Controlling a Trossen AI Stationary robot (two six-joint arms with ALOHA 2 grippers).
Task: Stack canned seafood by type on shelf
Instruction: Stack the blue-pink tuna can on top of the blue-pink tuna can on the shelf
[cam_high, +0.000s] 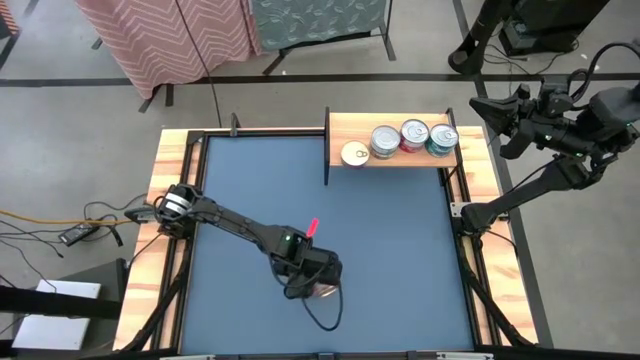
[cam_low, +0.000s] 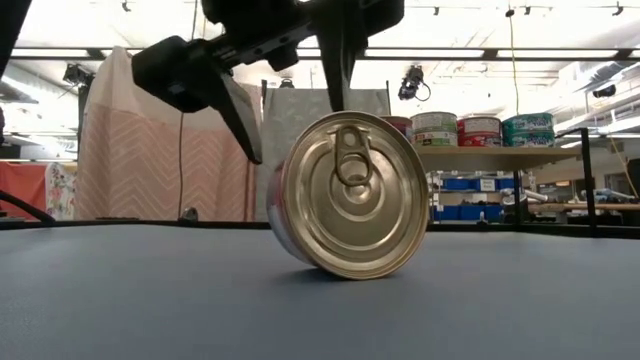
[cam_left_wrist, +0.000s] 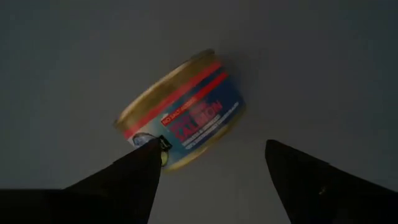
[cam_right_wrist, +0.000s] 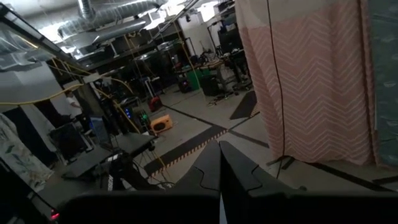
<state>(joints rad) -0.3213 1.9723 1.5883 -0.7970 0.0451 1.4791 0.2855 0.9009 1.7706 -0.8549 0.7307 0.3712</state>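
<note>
The left gripper (cam_high: 318, 287) hung over the near middle of the blue table (cam_high: 400, 260), fingers apart above a gold-lidded tin (cam_low: 345, 195) that stood on its edge, lid sideways, not yet clamped. From above, the arm hid that tin almost wholly. The shelf (cam_high: 345, 128) lay well off with four tins (cam_high: 400, 142); the right gripper (cam_high: 480, 105) waited beyond it, fingers together.

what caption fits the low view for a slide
Gold-lidded can tipped on its edge on the blue table, open left hand above it, stacked cans on the shelf behind.
</note>
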